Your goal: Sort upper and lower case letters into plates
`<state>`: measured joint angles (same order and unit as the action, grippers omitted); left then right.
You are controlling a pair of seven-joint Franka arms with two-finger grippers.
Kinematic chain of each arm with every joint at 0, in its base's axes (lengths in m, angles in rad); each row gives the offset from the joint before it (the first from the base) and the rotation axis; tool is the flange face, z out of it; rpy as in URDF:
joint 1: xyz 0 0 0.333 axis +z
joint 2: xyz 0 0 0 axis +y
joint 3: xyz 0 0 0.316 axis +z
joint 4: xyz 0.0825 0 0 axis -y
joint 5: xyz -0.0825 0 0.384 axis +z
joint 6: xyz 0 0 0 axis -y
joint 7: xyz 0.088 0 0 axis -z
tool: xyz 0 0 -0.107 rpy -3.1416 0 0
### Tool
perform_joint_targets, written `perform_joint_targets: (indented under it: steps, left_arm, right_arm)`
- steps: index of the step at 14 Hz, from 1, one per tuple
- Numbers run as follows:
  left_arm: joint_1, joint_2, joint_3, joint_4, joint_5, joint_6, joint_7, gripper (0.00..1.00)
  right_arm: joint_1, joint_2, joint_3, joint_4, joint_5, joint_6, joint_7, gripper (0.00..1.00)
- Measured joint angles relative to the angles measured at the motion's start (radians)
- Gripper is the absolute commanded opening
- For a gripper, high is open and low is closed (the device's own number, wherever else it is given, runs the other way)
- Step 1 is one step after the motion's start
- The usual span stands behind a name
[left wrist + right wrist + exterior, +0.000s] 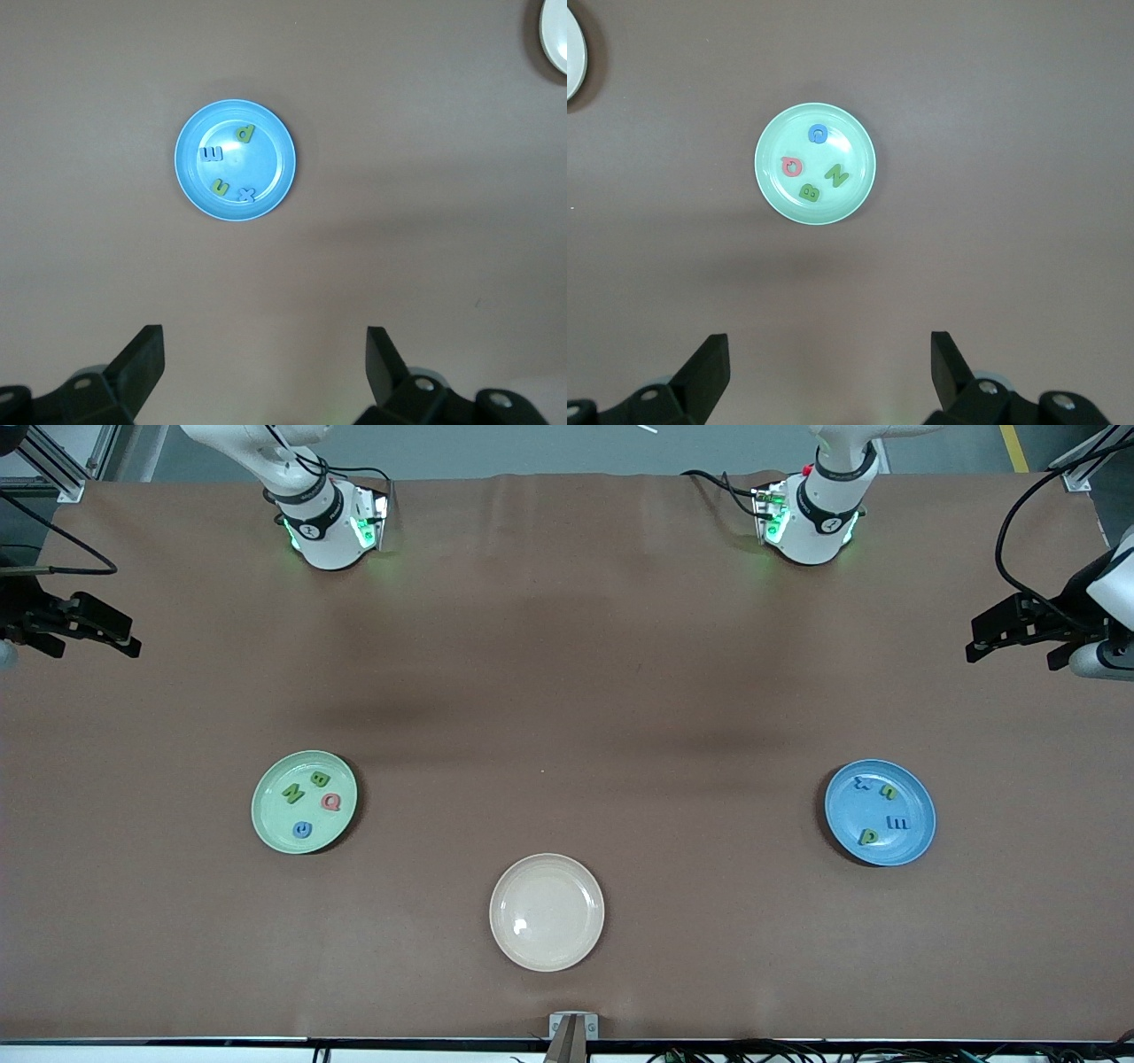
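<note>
The mint green plate (266, 819) lies toward the right arm's end and holds a green N (293, 791), a green B (320, 779), a pink-red Q (331, 802) and a blue letter (303, 830). The sky blue plate (921, 841) lies toward the left arm's end with a blue x (862, 783), a green n (889, 792), a blue m (897, 823) and a green p (870, 836). My right gripper (830, 354) hangs open and empty high above the table, looking down on the mint plate (855, 146). My left gripper (264, 354) is likewise open and empty, high over the blue plate (270, 168).
A cream-beige plate (547, 952) with nothing in it sits nearest the front camera, midway between the two coloured plates. Brown cloth covers the table. Both arm bases stand along the edge farthest from the camera.
</note>
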<state>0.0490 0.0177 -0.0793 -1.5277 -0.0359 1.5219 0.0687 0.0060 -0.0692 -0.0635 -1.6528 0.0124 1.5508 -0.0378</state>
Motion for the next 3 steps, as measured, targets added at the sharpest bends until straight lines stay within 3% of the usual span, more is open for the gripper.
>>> perform_joint_targets:
  steps: [3]
  left_arm:
    - [0.0, 0.0, 0.0, 0.0, 0.0, 0.0, -0.001, 1.0]
  right_arm:
    - [0.0, 0.0, 0.0, 0.0, 0.0, 0.0, 0.0, 1.0]
